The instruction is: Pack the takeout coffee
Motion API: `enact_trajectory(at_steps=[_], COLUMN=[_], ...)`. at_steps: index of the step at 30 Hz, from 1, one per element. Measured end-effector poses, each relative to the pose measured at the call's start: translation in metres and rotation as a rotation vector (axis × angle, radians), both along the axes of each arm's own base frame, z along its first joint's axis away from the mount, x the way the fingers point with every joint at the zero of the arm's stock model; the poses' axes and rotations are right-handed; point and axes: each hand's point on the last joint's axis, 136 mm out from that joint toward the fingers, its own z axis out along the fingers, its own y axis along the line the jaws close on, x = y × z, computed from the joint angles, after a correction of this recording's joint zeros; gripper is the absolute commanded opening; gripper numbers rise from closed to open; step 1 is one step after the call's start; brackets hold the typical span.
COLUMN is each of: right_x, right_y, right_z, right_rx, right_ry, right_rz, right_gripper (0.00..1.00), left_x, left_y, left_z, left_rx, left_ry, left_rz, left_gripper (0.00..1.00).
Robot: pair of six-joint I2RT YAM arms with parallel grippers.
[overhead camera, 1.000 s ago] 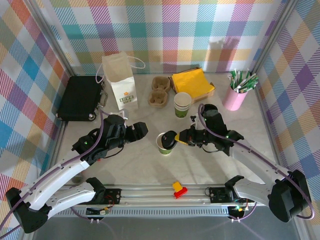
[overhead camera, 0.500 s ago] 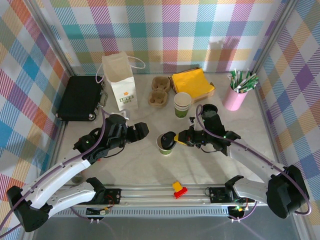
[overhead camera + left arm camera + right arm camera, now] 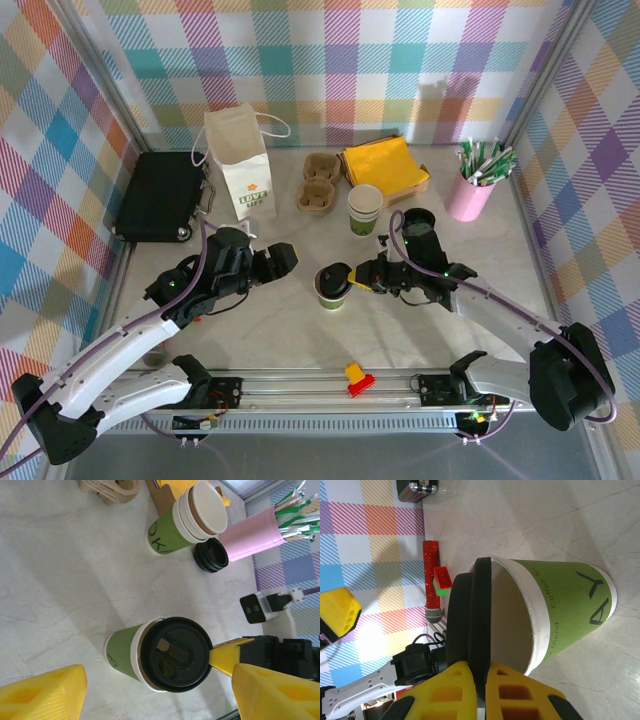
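room: bare tabletop (image 3: 300, 330) lay open between takeout coffee (image 3: 331, 292) and front rail (image 3: 300, 382); stack of lidless cups (image 3: 365, 210) stood behind, well apart. coffee sat upright mid-table between both grippers. right gripper (image 3: 357, 279) was clenched on edge of black lid (image 3: 175, 653); lid tilted, one side off cup rim. left gripper (image 3: 286, 262) was spread wide, empty, near cup's left. versus second earlier: cup in same spot, left arm unmoved, right forearm barely shifted.

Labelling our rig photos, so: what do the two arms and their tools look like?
The left arm and right arm have white links, black joints and a purple cable alongside. The left tool and right tool carry blocky yellow fingers.
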Motion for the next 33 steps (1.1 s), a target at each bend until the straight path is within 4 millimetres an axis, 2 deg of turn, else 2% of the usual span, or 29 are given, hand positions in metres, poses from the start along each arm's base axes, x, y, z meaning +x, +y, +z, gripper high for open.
enact_trajectory(at_steps=[8, 20, 33], right_x=[0.002, 0.004, 0.003], right_y=[0.000, -0.003, -0.002], right_z=[-0.005, -0.026, -0.026], right_rx=[-0.009, -0.060, -0.058], right_ry=[0.004, 0.038, 0.034], right_rz=[-0.003, -0.016, -0.014], right_gripper=[0.17, 0.22, 0.25], left_x=[-0.004, -0.007, -0.007], left_y=[0.003, 0.006, 0.006], left_z=[0.008, 0.008, 0.008], left_rx=[-0.020, -0.016, -0.023], left_ry=[-0.014, -0.007, -0.001], left_rz=[-0.002, 0.004, 0.010], left_gripper=[0.76, 0.76, 0.76])
